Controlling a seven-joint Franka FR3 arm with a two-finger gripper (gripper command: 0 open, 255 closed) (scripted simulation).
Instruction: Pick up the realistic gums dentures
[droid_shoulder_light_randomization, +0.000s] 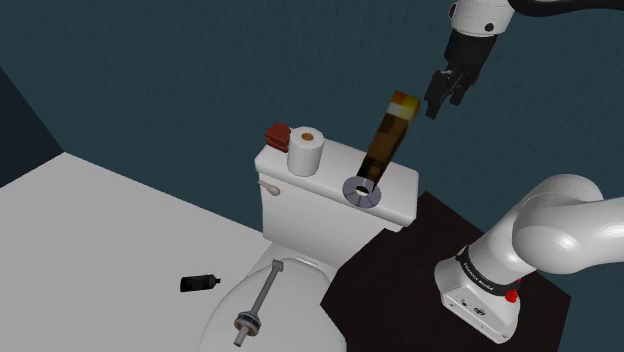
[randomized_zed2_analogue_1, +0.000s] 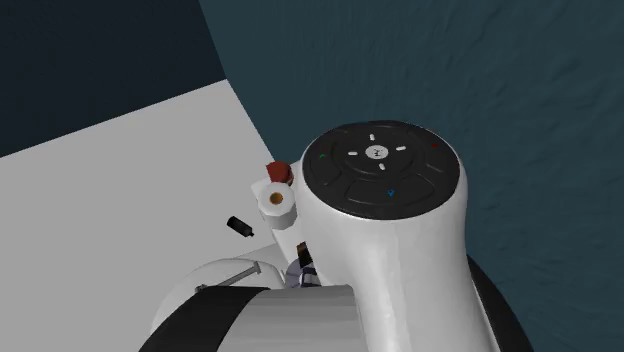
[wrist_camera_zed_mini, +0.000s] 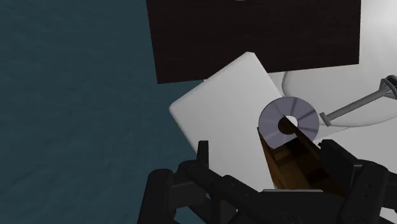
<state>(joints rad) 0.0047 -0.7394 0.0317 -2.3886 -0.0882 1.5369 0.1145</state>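
Gripper (droid_shoulder_light_randomization: 443, 104) hangs open and empty, high over the end of the toilet tank (droid_shoulder_light_randomization: 310, 215) nearest the stand, just beside a leaning brown bottle (droid_shoulder_light_randomization: 388, 138). The red dentures (droid_shoulder_light_randomization: 276, 134) sit at the tank's far end, past the paper roll (droid_shoulder_light_randomization: 307, 150), well off toward the shoulder view's left and lower down.

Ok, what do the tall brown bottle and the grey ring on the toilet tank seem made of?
Tall bottle: dark brown with an orange top and a matte look; it could be glass or plastic, I cannot tell which. Ring: grey, with a segmented face and a dull sheen, which suggests metal, though that is not certain.
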